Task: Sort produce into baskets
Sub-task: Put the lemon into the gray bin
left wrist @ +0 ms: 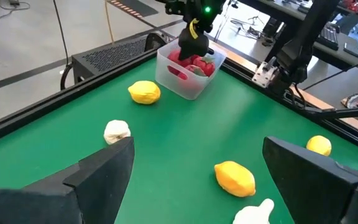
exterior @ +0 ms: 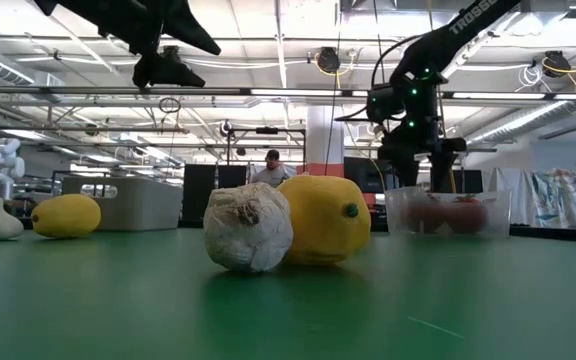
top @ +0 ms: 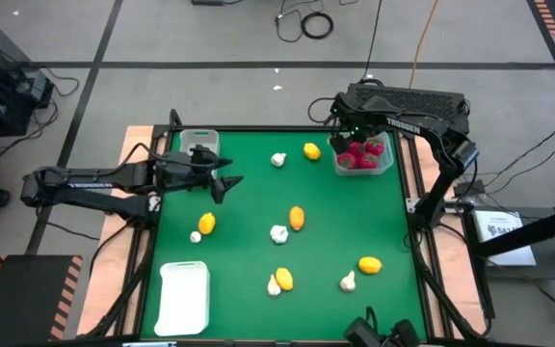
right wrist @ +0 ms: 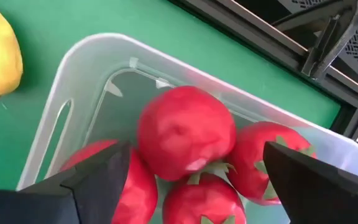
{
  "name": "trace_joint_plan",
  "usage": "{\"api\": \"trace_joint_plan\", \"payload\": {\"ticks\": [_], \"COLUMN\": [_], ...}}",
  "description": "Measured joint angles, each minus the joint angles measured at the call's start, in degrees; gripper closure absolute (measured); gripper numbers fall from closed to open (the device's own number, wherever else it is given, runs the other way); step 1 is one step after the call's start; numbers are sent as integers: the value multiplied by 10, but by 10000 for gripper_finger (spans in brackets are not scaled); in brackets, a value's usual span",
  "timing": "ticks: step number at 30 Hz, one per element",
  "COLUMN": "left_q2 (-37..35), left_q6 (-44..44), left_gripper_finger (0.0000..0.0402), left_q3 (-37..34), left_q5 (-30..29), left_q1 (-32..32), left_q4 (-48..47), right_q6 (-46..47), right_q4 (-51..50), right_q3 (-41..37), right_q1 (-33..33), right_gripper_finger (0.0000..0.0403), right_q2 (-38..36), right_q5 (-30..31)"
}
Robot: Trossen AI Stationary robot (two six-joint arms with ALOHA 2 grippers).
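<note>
Right wrist view showed our right gripper [right wrist: 194, 171] spread wide over the red fruits [right wrist: 185, 134] in the clear basket [right wrist: 67, 112]. We judged them light, smooth and roll-prone, best pinched across the middle; our left gripper [left wrist: 194, 180] hung wide too.

Table: green matt tabletop [top: 249, 207], cloth-like, smooth.
Bin: clear square plastic bin [right wrist: 92, 68], translucent, glossy walls.
Red fruit: red round toy fruits [right wrist: 185, 130], smooth plastic, slight sheen.
Bulb: whitish garlic-like bulb [exterior: 248, 228], rough, matt, crinkled.
Yellow fruit: yellow oval fruit [exterior: 328, 217], smooth, semi-matt.
Tray: flat white plastic tray [top: 183, 297], smooth.
Frame: black metal rails [left wrist: 114, 53], matt.
</note>
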Motion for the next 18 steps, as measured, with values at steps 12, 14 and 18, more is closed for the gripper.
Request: {"api": "trace_joint_plan", "payload": {"ticks": [12,14,18], "left_q2": [-3,-2,-2], "left_q6": [5,4,-5], "left_gripper_finger": [41,41,41], "left_q3": [0,0,0], "left_q5": [11,20,29], "left_q1": [0,0,-1], "left_q4": [-42,-75,-138], "right_q6": [26,39,74], "right_q4": [-18,-14,-10], "right_q3": [32,37,37], "right_q1": [20,35,85], "right_gripper_finger": [46,46,46], "right_q2": [-51,-65,-95], "right_q5": [-86,-111,-134]}}
